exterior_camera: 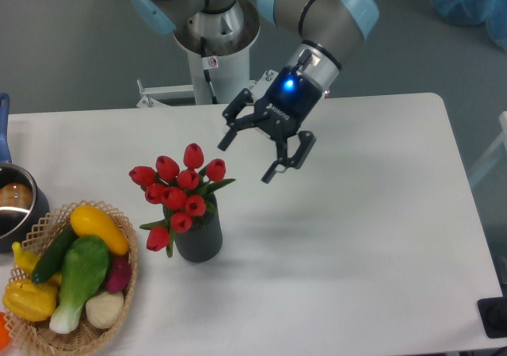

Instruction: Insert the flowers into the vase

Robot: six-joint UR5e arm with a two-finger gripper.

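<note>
Red flowers [177,191] stand in vase [198,238]; gripper [247,156] hangs splayed beside.

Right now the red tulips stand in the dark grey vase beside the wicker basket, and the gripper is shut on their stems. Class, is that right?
One detail is wrong. The flowers do stand in the vase beside the wicker basket, but the gripper holds nothing: the fixed camera shows it open, above and to the right of the blooms, clear of them.
</note>
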